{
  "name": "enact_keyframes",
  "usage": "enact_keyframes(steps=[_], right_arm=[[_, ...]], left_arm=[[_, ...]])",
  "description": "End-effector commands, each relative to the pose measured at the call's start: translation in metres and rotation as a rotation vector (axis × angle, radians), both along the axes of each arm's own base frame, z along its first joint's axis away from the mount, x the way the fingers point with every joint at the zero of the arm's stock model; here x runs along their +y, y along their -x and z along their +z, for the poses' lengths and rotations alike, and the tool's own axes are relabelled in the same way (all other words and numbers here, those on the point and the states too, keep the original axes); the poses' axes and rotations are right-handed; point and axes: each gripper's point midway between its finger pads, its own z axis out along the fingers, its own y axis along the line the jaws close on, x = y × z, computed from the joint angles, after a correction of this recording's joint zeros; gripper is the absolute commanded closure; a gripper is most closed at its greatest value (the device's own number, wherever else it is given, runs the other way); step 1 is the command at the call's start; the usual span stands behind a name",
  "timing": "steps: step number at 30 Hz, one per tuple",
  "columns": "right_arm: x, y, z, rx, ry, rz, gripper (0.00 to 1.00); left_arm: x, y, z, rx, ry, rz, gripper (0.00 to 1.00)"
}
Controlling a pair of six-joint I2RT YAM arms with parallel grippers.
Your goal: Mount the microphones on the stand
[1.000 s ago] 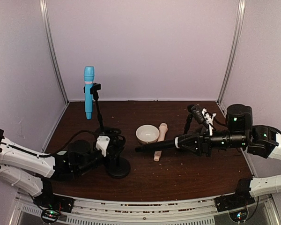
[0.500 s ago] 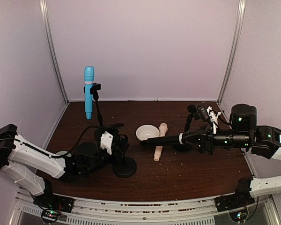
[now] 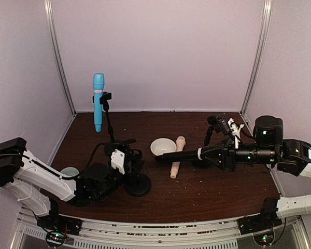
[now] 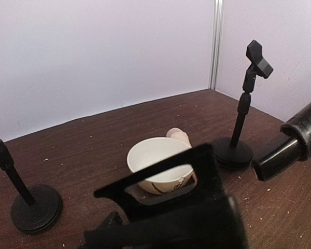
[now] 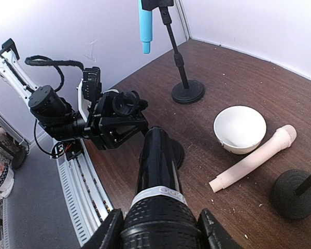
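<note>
- Left tool (image 3: pixel 128 164) by middle stand (image 3: pixel 139 185), grip impossible to tell; nudged stand rightward.
- Right tool (image 3: pixel 210 154) clenched on black microphone (image 3: pixel 176 154), held still above the table; probably aligning with stand.

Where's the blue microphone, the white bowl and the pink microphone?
blue microphone (image 3: pixel 98 111), top view, its handle below the clip.
white bowl (image 3: pixel 163 147), top view, its inside.
cream-pink microphone (image 5: pixel 250 160), right wrist view, middle of its handle.

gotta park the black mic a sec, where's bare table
Bare table along the back wall, between the blue microphone's stand and the right stand; also the near strip right of the front stand base. Crowded mid-table: bowl, cream microphone, black microphone.
</note>
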Motion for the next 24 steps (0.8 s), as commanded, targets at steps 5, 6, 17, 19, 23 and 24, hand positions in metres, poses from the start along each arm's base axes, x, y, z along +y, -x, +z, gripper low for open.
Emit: enact_keyframes(steps=[5,6,17,19,23,24], right_arm=[[-0.001,-0.002,0.004,-0.037,-0.019,-0.01,0.95],[-0.001,-0.002,0.003,-0.035,-0.019,-0.009,0.95],[0.002,-0.001,0.018,-0.047,-0.047,0.001,0.96],[0.002,-0.001,0.023,-0.053,-0.055,0.003,0.96],[0.004,-0.001,0.025,-0.055,-0.055,0.007,0.96],[0.004,-0.001,0.025,-0.052,-0.055,0.011,0.96]], left_arm=[[0.009,-0.003,0.003,-0.014,0.074,0.051,0.42],[0.008,-0.002,0.003,-0.015,0.076,0.046,0.44],[0.005,0.001,0.001,-0.032,0.073,0.019,0.69],[0.004,0.0,0.001,-0.03,0.079,0.02,0.67],[0.004,0.0,-0.002,-0.027,0.095,0.02,0.73],[0.004,0.001,-0.002,-0.029,0.102,0.017,0.78]])
